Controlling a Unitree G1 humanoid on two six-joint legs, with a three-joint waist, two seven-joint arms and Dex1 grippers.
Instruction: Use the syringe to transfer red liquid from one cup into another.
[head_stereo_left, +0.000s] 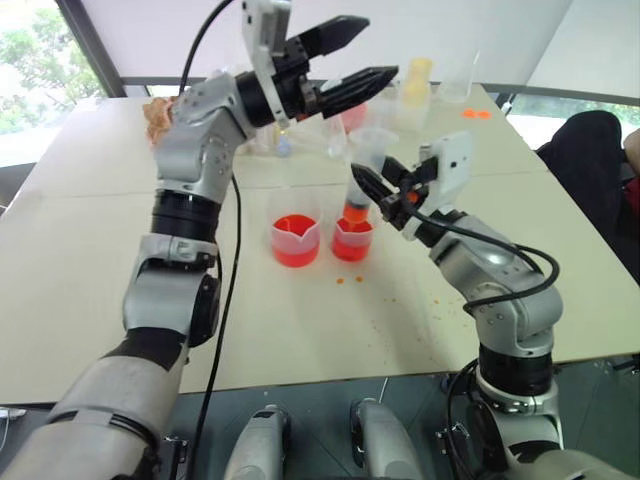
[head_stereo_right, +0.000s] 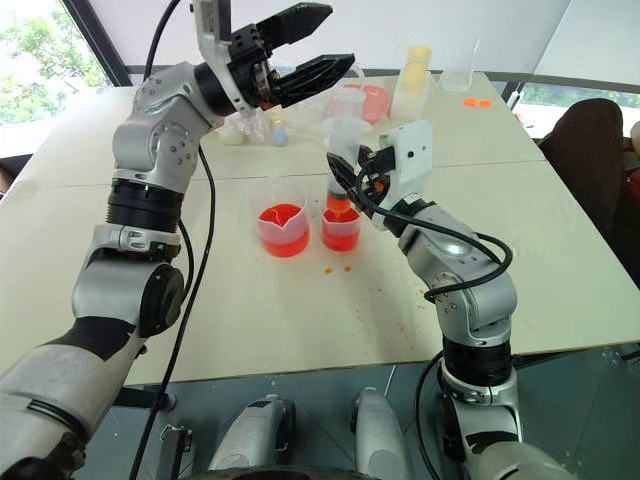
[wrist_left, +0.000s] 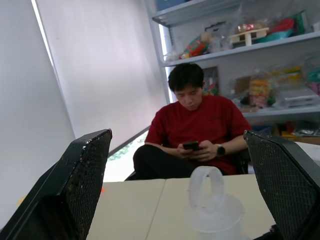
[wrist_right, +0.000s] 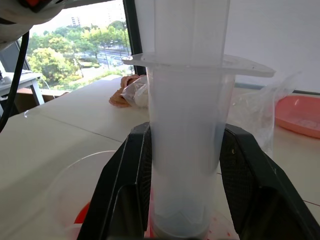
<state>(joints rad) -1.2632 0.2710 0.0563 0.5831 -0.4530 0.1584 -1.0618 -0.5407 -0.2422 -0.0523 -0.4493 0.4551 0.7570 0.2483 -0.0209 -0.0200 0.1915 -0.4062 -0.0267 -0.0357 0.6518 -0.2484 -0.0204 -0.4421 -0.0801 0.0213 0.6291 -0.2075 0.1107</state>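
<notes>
The syringe (head_stereo_left: 357, 208) stands upright with its tip in the narrower clear cup (head_stereo_left: 352, 240), which holds red liquid (head_stereo_left: 351, 246). My right gripper (head_stereo_left: 372, 180) is shut on the syringe barrel (wrist_right: 185, 150), and the lower barrel is tinted orange. Just left of that cup stands the wider spouted beaker (head_stereo_left: 295, 238), also with red liquid (head_stereo_right: 283, 218) in it. My left gripper (head_stereo_left: 382, 46) hangs open above and behind the syringe, pointing right. The syringe's plunger ring (wrist_left: 206, 189) shows low between its fingers (wrist_left: 85, 175).
Orange droplets (head_stereo_left: 350, 280) speckle the white table (head_stereo_left: 300, 340) in front of the cups. A pink tray (head_stereo_right: 372, 100), a yellowish bottle (head_stereo_right: 415, 65) and clear containers (head_stereo_right: 460, 70) stand at the back. A person (wrist_left: 192, 130) in a red shirt sits at the far right side.
</notes>
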